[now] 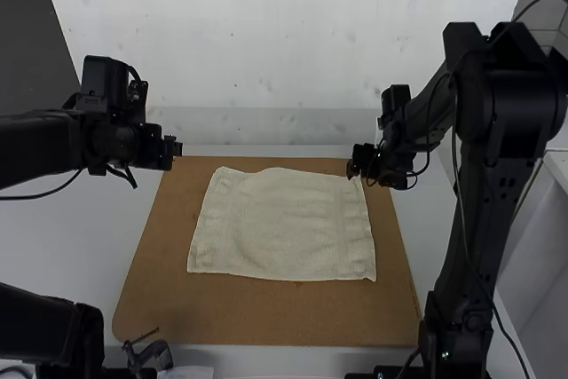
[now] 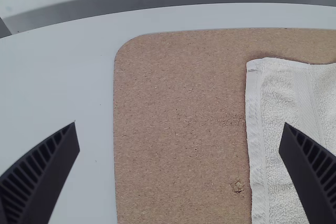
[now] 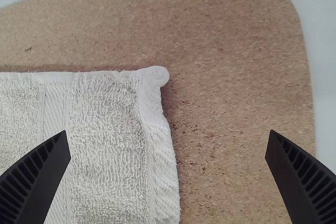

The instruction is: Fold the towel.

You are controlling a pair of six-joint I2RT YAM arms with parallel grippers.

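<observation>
The cream towel [image 1: 282, 224] lies spread, roughly rectangular, on the brown board. My left gripper [image 1: 177, 148] hangs above the board's far left corner, apart from the towel. My right gripper [image 1: 353, 169] is over the towel's far right corner. In the left wrist view, the left gripper [image 2: 178, 156] is wide open, with the towel's side edge [image 2: 256, 129] between its fingers. In the right wrist view, the right gripper [image 3: 167, 161] is wide open above the towel's right edge [image 3: 160, 145], holding nothing; the towel's corner [image 3: 156, 75] is a little beyond the fingers.
The brown board [image 1: 266, 312] rests on a white table [image 1: 71, 246], with a pale wall [image 1: 284, 42] behind it. At the near left edge of the board sits a small grey clamp [image 1: 149, 354]. The right arm's large black links [image 1: 475, 193] rise at the right.
</observation>
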